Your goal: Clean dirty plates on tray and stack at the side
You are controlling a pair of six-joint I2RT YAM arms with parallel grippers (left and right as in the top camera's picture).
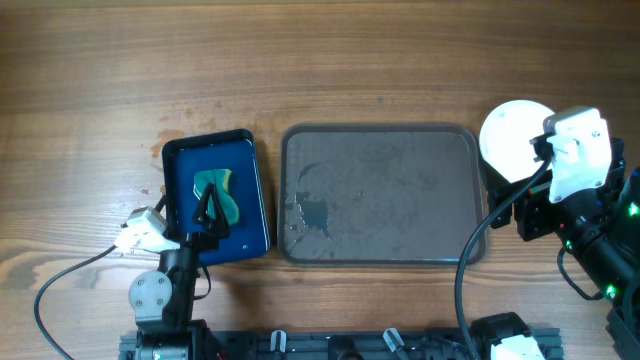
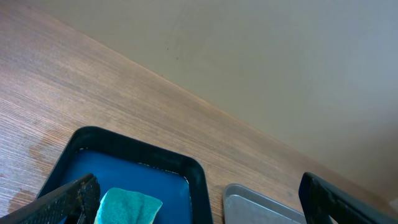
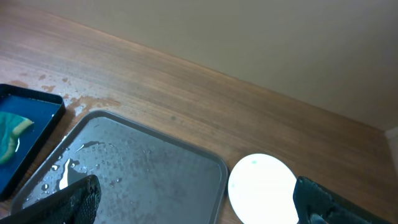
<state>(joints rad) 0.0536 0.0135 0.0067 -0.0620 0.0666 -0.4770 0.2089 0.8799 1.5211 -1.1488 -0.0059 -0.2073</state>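
Observation:
The large grey-brown tray (image 1: 380, 195) lies in the middle of the table with nothing on it but wet patches; it also shows in the right wrist view (image 3: 143, 174). White plates (image 1: 512, 140) sit stacked on the table just right of the tray, seen too in the right wrist view (image 3: 261, 186); how many are in the stack I cannot tell. My right gripper (image 3: 193, 208) is open and empty, above the tray's right edge and the plates. My left gripper (image 2: 199, 205) is open, over the blue tray (image 1: 215, 195), next to the teal sponge (image 1: 215, 190).
The small glossy blue tray holds a little water and the teal sponge (image 2: 127, 205). Water spots mark the wood left of it. Cables run along the front edge by both arm bases.

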